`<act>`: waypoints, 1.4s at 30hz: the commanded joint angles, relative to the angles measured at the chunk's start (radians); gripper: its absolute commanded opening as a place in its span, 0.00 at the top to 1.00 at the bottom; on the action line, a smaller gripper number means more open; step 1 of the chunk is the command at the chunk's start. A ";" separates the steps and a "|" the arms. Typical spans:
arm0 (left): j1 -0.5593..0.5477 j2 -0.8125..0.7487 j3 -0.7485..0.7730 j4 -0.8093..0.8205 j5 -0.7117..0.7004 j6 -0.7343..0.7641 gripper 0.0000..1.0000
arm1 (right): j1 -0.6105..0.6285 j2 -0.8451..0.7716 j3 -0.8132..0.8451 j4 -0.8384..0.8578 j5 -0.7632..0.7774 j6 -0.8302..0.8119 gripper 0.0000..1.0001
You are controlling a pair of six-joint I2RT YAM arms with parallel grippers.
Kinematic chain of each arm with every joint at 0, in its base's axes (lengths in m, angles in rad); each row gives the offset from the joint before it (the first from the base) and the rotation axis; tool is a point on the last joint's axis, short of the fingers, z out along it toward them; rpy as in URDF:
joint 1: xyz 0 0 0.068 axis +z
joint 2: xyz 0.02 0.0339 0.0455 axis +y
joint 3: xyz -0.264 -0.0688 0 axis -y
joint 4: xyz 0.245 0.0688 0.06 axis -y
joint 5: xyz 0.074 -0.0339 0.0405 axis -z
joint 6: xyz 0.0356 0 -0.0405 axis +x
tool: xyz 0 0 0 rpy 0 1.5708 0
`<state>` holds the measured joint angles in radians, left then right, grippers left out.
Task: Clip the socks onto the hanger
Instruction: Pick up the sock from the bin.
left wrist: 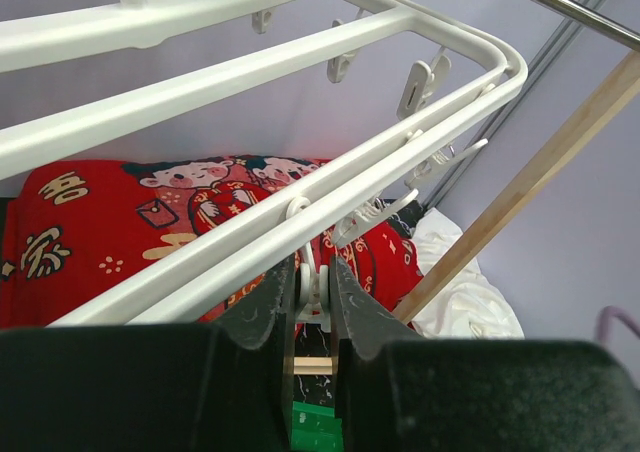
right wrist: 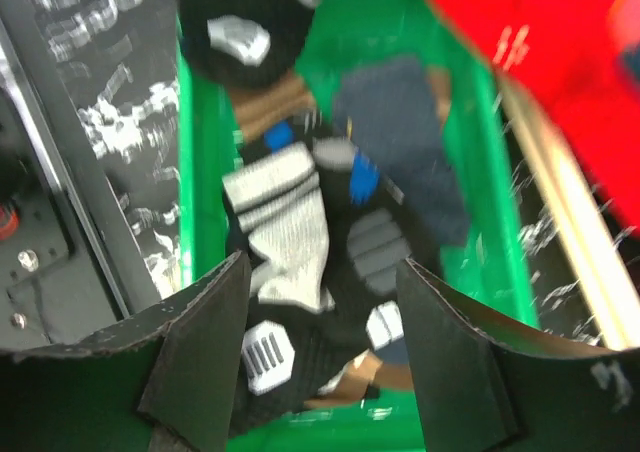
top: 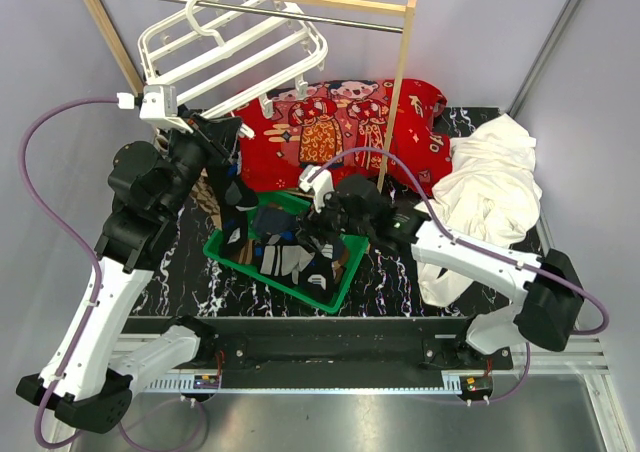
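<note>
The white hanger point(top: 235, 42) hangs tilted from the rack rod at the back left, and its slats fill the left wrist view point(left wrist: 250, 72). My left gripper point(top: 222, 137) is shut on one of its small white clips point(left wrist: 315, 290) under the near slat. Several socks point(top: 285, 257), grey, dark and tan, lie piled in a green bin point(top: 335, 290). My right gripper point(top: 315, 234) is open and empty just above the pile. The right wrist view shows a grey striped sock point(right wrist: 285, 222) and dark socks point(right wrist: 400, 162) between its fingers point(right wrist: 200, 342).
A wooden rack with a metal rod point(top: 300, 12) spans the back, and its post point(top: 398, 102) stands next to the bin. A red printed cloth point(top: 350, 117) lies behind the bin. A big white cloth point(top: 490, 187) lies at the right. The table top is black marble.
</note>
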<state>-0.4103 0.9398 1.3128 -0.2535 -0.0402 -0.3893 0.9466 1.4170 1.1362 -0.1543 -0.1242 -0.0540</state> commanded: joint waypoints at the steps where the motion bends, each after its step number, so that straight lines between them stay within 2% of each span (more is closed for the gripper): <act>1: 0.005 -0.004 0.043 0.040 -0.009 0.001 0.94 | 0.007 0.062 0.048 -0.053 -0.040 0.007 0.33; 11: 0.005 -0.013 0.069 0.008 -0.010 0.009 0.94 | 0.003 0.526 0.397 -0.140 -0.058 -0.194 0.42; 17: 0.005 -0.019 0.080 0.005 -0.009 0.012 0.94 | 0.003 0.701 0.542 -0.206 -0.032 -0.242 0.46; 25: 0.005 -0.016 0.068 0.010 0.011 -0.008 0.94 | 0.012 0.735 0.497 -0.260 -0.117 -0.285 0.46; 35: 0.005 -0.007 0.085 0.000 0.019 -0.014 0.96 | 0.069 0.672 0.499 -0.298 -0.078 -0.336 0.37; 42: 0.005 -0.010 0.086 -0.006 0.022 -0.019 0.96 | 0.086 0.740 0.589 -0.298 -0.055 -0.392 0.38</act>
<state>-0.4103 0.9314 1.3487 -0.2993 -0.0319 -0.4007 1.0115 2.1441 1.6424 -0.4400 -0.1886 -0.4019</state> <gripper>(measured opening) 0.158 0.627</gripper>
